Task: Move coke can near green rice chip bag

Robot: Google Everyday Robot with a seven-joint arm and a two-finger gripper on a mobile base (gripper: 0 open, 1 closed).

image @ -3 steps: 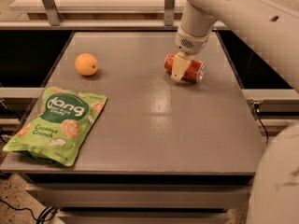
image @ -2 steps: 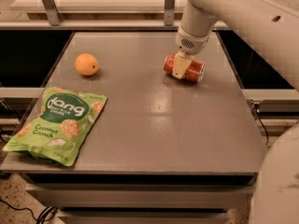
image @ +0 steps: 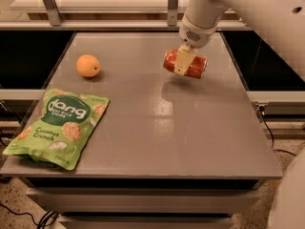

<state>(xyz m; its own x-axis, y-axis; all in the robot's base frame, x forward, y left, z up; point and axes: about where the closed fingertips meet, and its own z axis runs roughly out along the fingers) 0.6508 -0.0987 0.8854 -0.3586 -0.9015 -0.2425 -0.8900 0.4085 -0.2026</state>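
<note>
The coke can (image: 196,67), red and lying on its side, is held in my gripper (image: 183,62) a little above the grey table (image: 181,128) at the back right. The gripper's cream fingers (image: 181,61) are shut across the can's middle. The green rice chip bag (image: 59,126), light green with a dark "dang" logo, lies flat at the table's front left corner, far from the can.
A round orange fruit (image: 88,65) sits at the back left of the table. My white arm (image: 248,8) reaches in from the upper right. Metal shelf posts (image: 173,4) stand behind the table.
The can, which lay on the table under the gripper, is now held in the fingers and lifted slightly off the surface, shifted a little left.
</note>
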